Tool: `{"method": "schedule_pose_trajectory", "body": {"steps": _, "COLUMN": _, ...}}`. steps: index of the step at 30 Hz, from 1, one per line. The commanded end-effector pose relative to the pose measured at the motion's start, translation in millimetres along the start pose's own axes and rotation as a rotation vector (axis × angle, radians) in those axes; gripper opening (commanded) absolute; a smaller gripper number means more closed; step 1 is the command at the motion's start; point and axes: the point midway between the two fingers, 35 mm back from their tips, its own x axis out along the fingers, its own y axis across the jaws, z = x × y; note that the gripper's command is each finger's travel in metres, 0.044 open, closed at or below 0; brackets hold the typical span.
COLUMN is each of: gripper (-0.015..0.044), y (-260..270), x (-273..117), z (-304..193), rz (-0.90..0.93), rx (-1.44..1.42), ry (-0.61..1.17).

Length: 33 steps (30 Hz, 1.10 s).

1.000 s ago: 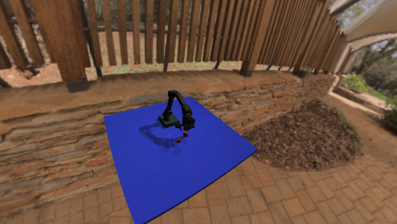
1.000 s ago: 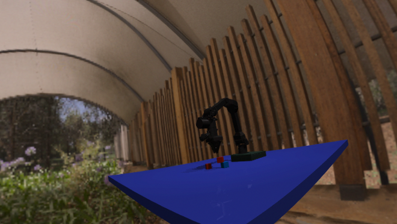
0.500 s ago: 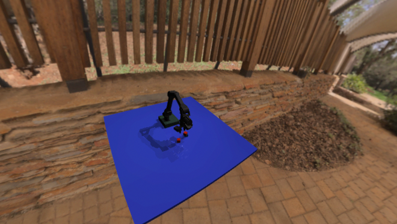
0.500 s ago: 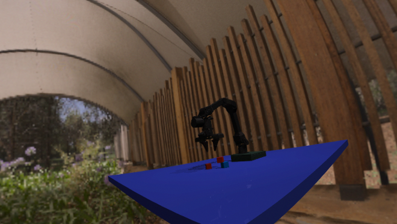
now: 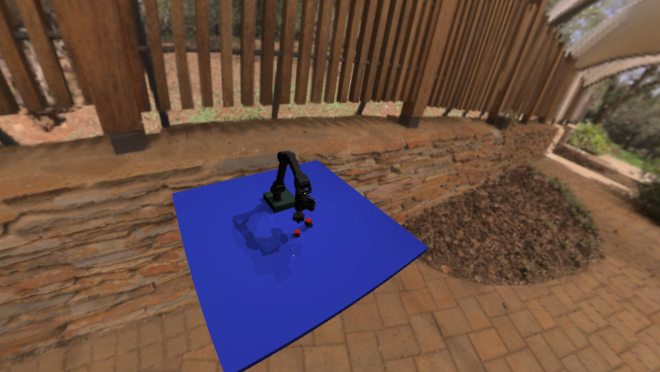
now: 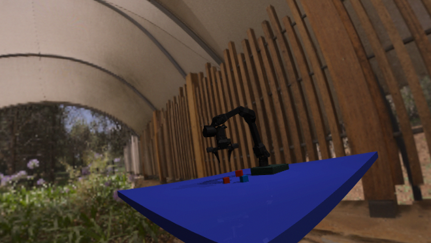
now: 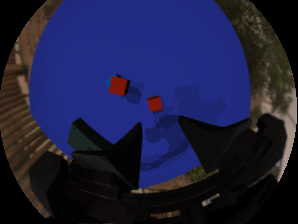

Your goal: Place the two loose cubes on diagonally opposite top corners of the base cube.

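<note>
a flat blue mat carries one black jointed arm, its gripper hanging above the blocks with fingers spread and nothing between them. two small red cubes: one perched on the single teal base cube, one on the mat just beside. only the exterior view shows the teal clearly; from the top view just two reds show.

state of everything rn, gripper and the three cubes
gripper: open, empty, raised above the mat
red cube on base: appears to rest on the teal cube, overhanging one corner
other red cube: flat on the mat, apart from the others
teal base cube: on the mat, partly capped
</note>
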Motion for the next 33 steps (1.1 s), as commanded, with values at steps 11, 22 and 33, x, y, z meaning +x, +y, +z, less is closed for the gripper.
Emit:
{"method": "schedule_pose_trajectory", "body": {"steps": 11, "gripper": 0.0265, "y": -6.6, "x": 27.6, "z": -4.0, "rz": -0.004, "rx": -0.125, "ry": 0.002}}
{"method": "schedule_pose_trajectory", "body": {"steps": 22, "gripper": 0.0265, "y": -5.1, "x": 70.2, "z": -4.9, "rz": -0.003, "rx": -0.125, "ry": 0.002}}
{"method": "schedule_pose_trajectory", "body": {"steps": 33, "gripper": 0.0265, "y": -5.4, "x": 80.9, "z": -4.8, "rz": -0.003, "rx": -0.125, "ry": 0.002}}
